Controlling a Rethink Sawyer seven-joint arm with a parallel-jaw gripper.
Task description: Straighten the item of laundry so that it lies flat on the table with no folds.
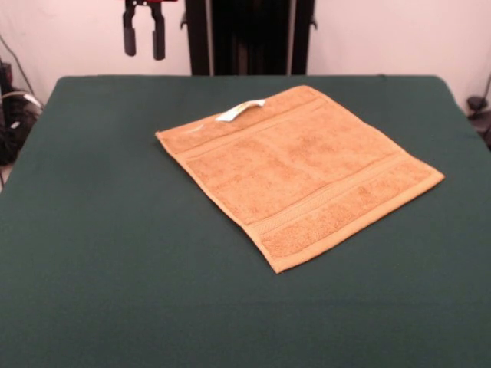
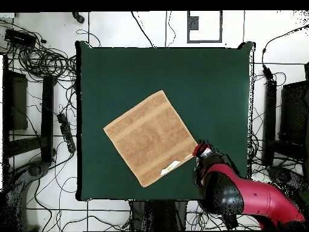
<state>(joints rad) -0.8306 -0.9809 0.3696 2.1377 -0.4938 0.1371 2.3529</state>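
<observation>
Hand (image 1: 143, 44) is up at the table's far edge in the front view, raised well clear of the cloth, its two black fingers (image 1: 130, 38) hanging apart with nothing between them. Overhead it's hard to pick out — only the red and black arm (image 2: 241, 196) shows, coming in over the table's robot-side corner, its end just beside one corner of the towel.

Towel (image 1: 299, 170) lies spread on the table (image 1: 100, 253), turned like a diamond against the table's edges. Looks flat: all four corners out, no folds visible in either view. Two smoother woven bands run across it, one near the far edge and one near the near edge in the front view. White tag (image 1: 239, 110) sticks up in a small loop at the far edge, on the robot's side; overhead it shows at the lower edge of the towel (image 2: 152, 137).

Towel sits somewhat toward the robot's half of the table, with green top (image 2: 205, 78) bare all round it. Cables lie on the floor around the table — seen in both views.
</observation>
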